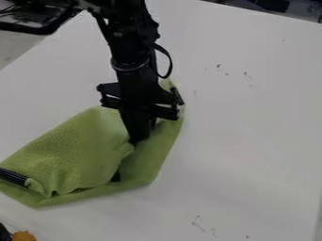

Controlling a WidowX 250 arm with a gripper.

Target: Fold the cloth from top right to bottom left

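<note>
While cloth [75, 146] lies part-folded, dark specks [219, 66] dot white tabletop [245, 136]; cannot tell jaws' spread.

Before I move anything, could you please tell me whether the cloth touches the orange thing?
Apart: the camera view shows bare white table between the cloth and the orange thing at bottom left.

White tabletop [252, 141], set at an angle. Small dark scuffs [246, 74] upper right, more toward bottom. Black rod [12, 177] slanting in at left edge. Bottom left corner: orange object [24, 236] beside black object [4, 232], both cut off. Grey floor [14, 47] upper left. Top right, beyond table: dark clutter [273, 4], indistinct.
</note>
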